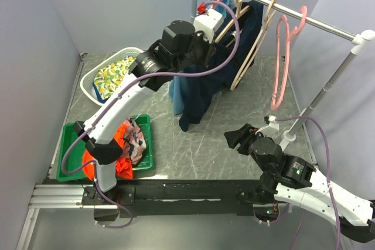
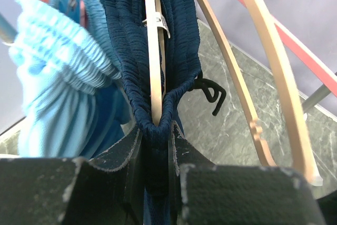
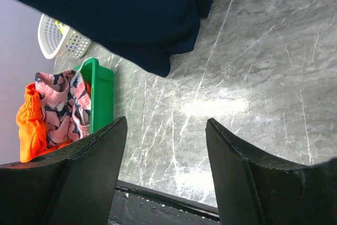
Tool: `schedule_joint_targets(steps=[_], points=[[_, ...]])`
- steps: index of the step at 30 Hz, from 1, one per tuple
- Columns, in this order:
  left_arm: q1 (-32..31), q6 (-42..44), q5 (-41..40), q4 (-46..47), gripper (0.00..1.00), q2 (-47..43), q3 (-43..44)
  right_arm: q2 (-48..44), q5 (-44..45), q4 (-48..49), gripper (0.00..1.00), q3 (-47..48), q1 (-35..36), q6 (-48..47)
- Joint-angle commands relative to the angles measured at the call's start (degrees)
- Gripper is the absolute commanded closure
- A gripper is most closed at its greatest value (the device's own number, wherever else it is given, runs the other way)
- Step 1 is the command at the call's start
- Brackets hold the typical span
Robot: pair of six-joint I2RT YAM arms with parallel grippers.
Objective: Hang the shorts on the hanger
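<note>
The dark navy shorts hang from the rail at the back, their hem just above the table. In the left wrist view the waistband is folded over a beige hanger, with the black drawstring dangling to the right. My left gripper is shut on the navy fabric just below the hanger's end; in the top view it is raised at the rail. My right gripper is open and empty, low over the table; the right wrist view shows bare table between its fingers.
A second beige hanger and pink hangers hang on the rail. Light blue shorts hang left of the navy ones. A green bin with orange and patterned clothes and a white basket stand at the left. The rack post is at the right.
</note>
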Motion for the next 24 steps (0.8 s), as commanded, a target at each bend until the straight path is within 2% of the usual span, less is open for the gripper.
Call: schedule_joint_targets(steps=[1,10,11,14,16,18,24], points=[[0.07,1.47,1.3,10.44,0.99,0.09,2.94,-0.63,0.45,1.01,0.31,0.6,-0.15,0.66],[0.16,1.47,1.92,12.55,0.99,1.06,1.71,-1.16,0.36,0.57,0.31,0.78,-0.14,0.83],[0.16,1.47,1.66,12.99,0.96,0.8,1.19,-1.34,0.36,0.57,0.31,0.69,-0.14,0.92],[0.07,0.95,0.52,15.28,0.82,-1.05,-2.42,-1.6,0.36,0.66,0.31,0.6,-0.23,1.01],[0.16,0.94,0.25,15.98,0.77,-2.45,-4.0,-1.34,0.28,0.75,0.31,0.69,-0.23,0.83],[0.16,0.94,-0.1,16.25,0.59,-3.42,-4.44,-1.08,0.19,0.92,0.31,0.87,-0.23,0.66],[0.07,1.03,-0.19,17.3,0.27,-7.55,-6.99,-0.02,0.19,1.8,0.31,0.95,-0.23,0.48]])
